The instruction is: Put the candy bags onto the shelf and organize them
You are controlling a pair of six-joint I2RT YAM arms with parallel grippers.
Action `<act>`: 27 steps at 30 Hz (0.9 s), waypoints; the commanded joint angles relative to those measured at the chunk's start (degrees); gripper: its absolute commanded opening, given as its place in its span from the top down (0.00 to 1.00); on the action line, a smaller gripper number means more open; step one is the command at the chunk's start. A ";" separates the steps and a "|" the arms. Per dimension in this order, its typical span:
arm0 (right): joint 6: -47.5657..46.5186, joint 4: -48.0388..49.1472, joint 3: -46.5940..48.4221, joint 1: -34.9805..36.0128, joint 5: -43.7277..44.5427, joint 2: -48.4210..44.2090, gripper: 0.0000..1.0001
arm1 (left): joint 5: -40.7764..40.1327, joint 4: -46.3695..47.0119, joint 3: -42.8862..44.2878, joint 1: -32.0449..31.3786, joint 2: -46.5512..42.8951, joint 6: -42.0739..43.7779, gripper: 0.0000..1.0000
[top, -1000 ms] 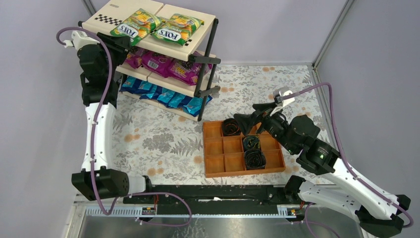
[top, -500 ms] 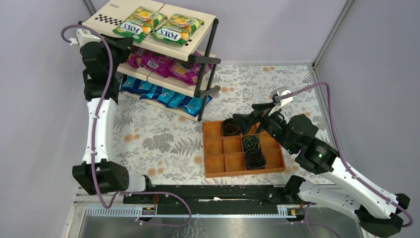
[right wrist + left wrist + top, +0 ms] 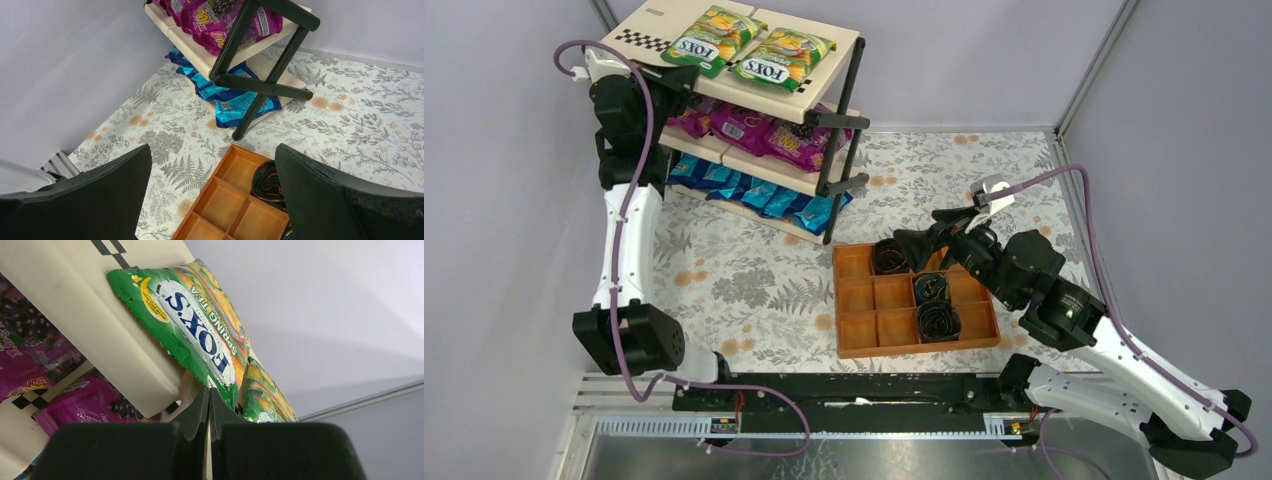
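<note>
The shelf (image 3: 649,22) stands at the back left. Two green-yellow candy bags (image 3: 707,40) (image 3: 782,57) lie on its top panel, magenta bags (image 3: 754,128) on the middle tier and blue bags (image 3: 764,195) on the bottom one. My left gripper (image 3: 690,80) is shut and empty at the top panel's front edge. In the left wrist view its tips (image 3: 209,392) meet just below the corner of the nearer green bag (image 3: 200,325), which overhangs the panel (image 3: 90,305). My right gripper (image 3: 919,228) hangs open and empty over the orange tray (image 3: 856,300).
The orange-brown compartment tray (image 3: 220,205) holds dark coiled rolls (image 3: 938,320) (image 3: 265,182). Black shelf posts (image 3: 235,45) cross the right wrist view above the blue bags (image 3: 235,102). Grey walls stand close on both sides. The tabletop has a floral cover (image 3: 744,280).
My left gripper has shut and moved toward the top panel. The nearer green bag has shifted further back on that panel. The right arm has barely moved.
</note>
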 commanded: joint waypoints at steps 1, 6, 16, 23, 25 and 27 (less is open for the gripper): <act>-0.17 1.54 1.00 -0.24 0.72 -0.06 0.00 | 2.84 2.68 1.95 -0.29 -1.01 0.32 0.93; -1.57 -0.40 2.09 -0.14 3.22 -0.57 0.00 | 2.97 -0.19 -0.66 -0.21 -6.91 3.96 0.34; -4.64 -11.64 11.16 -0.15 7.66 -4.29 0.00 | 14.73 7.51 -14.95 -4.04 -24.76 14.65 0.01; -4.84 -23.08 20.14 -0.17 15.01 -5.89 0.00 | 14.28 11.72 -19.58 -23.15 -32.86 26.48 0.01; -5.26 -24.29 21.49 -0.14 15.59 -7.24 0.00 | 16.53 10.08 -18.79 -23.41 -34.58 28.38 0.01; -5.53 -24.32 22.26 -0.16 15.71 -8.44 0.00 | 17.43 9.88 -19.73 -23.41 -37.14 30.24 0.01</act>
